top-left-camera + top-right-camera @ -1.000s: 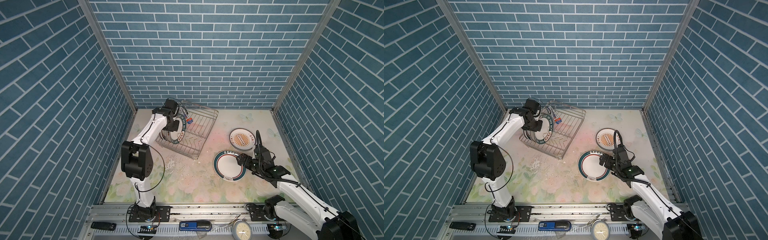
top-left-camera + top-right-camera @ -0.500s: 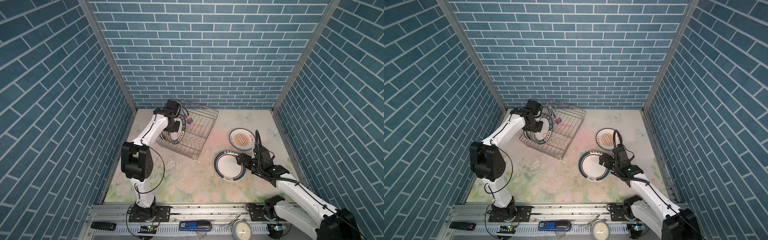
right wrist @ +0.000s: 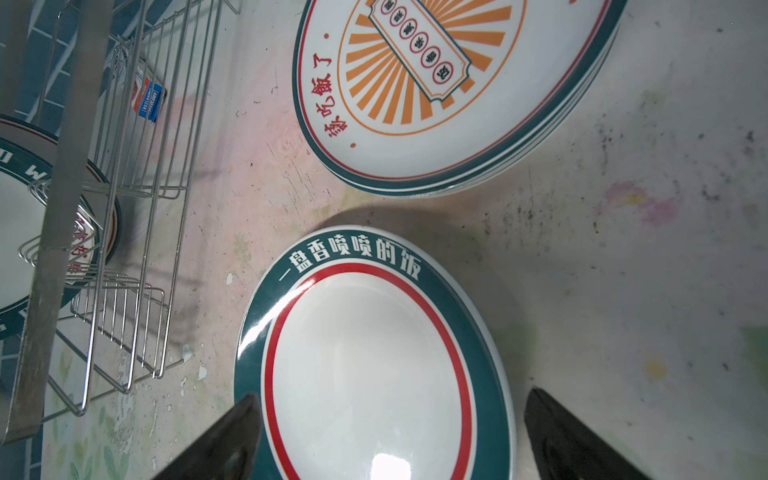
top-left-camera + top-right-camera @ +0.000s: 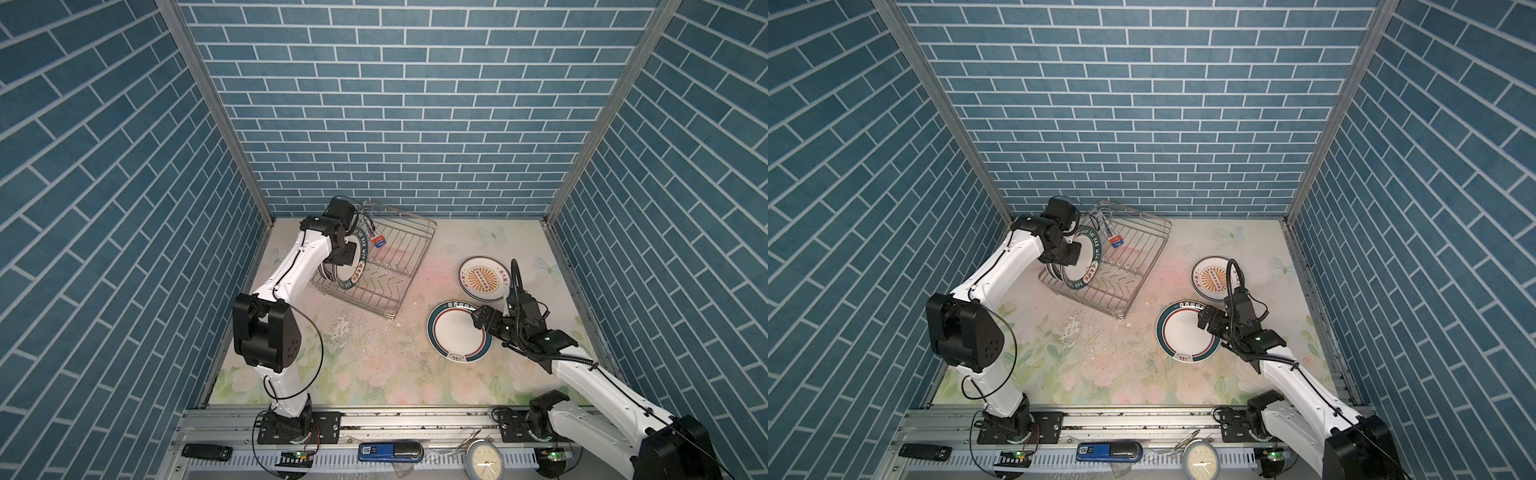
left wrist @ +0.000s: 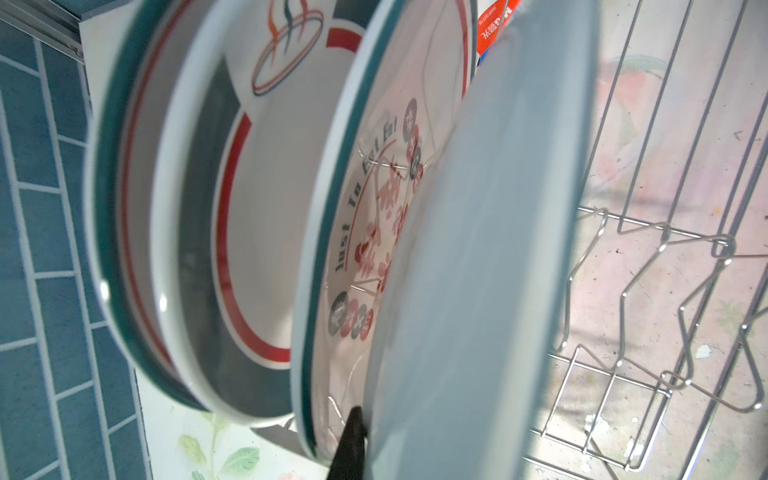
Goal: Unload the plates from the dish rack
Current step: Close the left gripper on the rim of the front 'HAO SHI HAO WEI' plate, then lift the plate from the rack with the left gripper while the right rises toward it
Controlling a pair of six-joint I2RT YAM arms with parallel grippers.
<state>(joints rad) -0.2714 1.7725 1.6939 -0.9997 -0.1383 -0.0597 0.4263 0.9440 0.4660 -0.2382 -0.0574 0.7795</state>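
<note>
Clamped on the upper rim of the front plate, which stands on edge at the dish rack's end nearest that arm, face toward the rack's empty dividers, the left tool likely must lift straight up; the right tool gapes over a teal-rimmed plate flat on the surface, well clear of the rack.

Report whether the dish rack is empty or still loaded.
Still loaded: several plates stand on edge at one end of the dish rack; the left gripper pinches the front one. Its other dividers are bare.
</note>
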